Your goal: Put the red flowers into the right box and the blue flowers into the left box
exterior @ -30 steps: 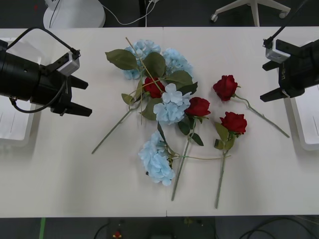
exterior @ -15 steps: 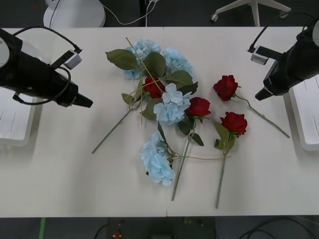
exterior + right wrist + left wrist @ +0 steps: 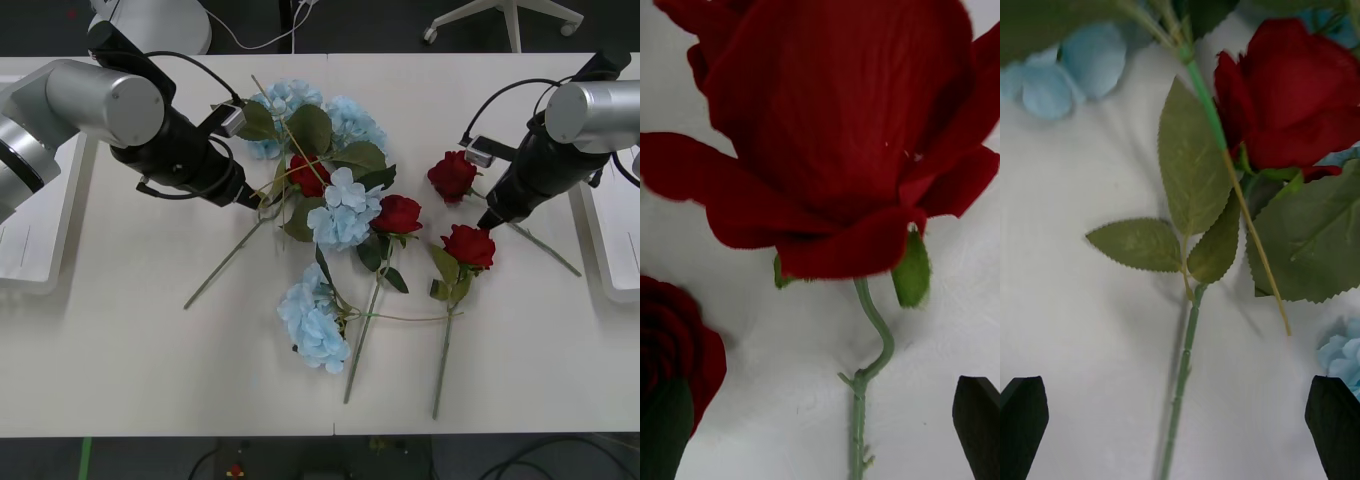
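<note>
Red flowers lie mid-table: one rose [image 3: 310,175] tangled in the pile, another [image 3: 398,213] beside it, and two to the right [image 3: 453,175], [image 3: 470,245]. Blue flowers [image 3: 343,210], [image 3: 315,322], [image 3: 285,100] lie among them. My left gripper [image 3: 252,198] is open, low over the tangled rose's stem [image 3: 1184,367], with its bloom [image 3: 1292,90] just ahead. My right gripper [image 3: 488,222] is open at the stem [image 3: 861,397] of the upper right rose [image 3: 842,127]; one black finger [image 3: 981,424] shows beside it. The left box [image 3: 30,270] and right box [image 3: 610,250] sit at the table's ends.
Broad green leaves [image 3: 310,128] and a thin tan stem [image 3: 285,125] cross the pile. Long rose stems [image 3: 440,365] reach toward the table's front edge. Chair bases [image 3: 505,20] stand on the floor beyond the far edge.
Both arms have swung inward from the table's sides and lowered. The left gripper now sits at the pile's left edge, the right gripper by the upper right rose's stem. The flowers have not moved.
</note>
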### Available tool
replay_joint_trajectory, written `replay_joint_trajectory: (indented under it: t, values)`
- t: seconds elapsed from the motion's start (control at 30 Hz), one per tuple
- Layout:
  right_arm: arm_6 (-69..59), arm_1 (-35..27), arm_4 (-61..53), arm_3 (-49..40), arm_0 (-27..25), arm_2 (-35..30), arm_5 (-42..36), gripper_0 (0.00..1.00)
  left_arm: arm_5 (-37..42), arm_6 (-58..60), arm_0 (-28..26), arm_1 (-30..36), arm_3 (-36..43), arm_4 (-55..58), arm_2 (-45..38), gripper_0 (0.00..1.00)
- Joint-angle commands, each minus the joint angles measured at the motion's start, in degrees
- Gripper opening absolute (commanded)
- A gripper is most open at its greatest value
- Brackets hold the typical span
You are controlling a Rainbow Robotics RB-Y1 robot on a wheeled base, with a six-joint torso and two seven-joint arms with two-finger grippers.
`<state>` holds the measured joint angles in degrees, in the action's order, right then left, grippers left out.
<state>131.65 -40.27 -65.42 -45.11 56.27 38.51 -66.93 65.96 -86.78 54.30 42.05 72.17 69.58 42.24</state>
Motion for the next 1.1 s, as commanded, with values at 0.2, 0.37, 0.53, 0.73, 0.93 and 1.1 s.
replay_joint_trajectory:
  t: [0.2, 0.37, 0.53, 0.73, 0.93, 1.1]
  values:
    - [-0.2, 5.4, 2.2, 8.1, 6.0, -1.0, 3.9, 1.00, 2.3, 11.3, 3.6, -1.6, 1.9, -3.3, 7.7, 1.00]
    - [-0.6, 6.9, 3.2, 10.1, 6.2, -1.0, 5.8, 1.00, 2.9, 11.5, 3.9, -4.2, 0.5, -8.7, 9.3, 1.00]
    - [-1.3, 7.4, 4.3, 10.3, 6.4, -1.0, 5.8, 1.00, 5.4, 11.1, 4.1, -7.2, -0.7, -15.7, 9.4, 1.00]
    - [-2.1, 8.2, 5.4, 10.9, 6.4, -0.9, 5.9, 1.00, 7.1, 11.0, 4.0, -8.5, -1.2, -19.3, 9.4, 1.00]
    - [-2.8, 8.6, 6.3, 11.3, 6.4, -1.0, 6.2, 0.83, 7.1, 9.7, 4.1, -10.1, -4.9, -19.3, 9.4, 1.00]
    - [-3.4, 8.7, 6.5, 11.3, 6.4, -0.9, 6.1, 0.18, 6.3, 8.9, 4.0, -11.1, -6.5, -19.2, 9.4, 1.00]
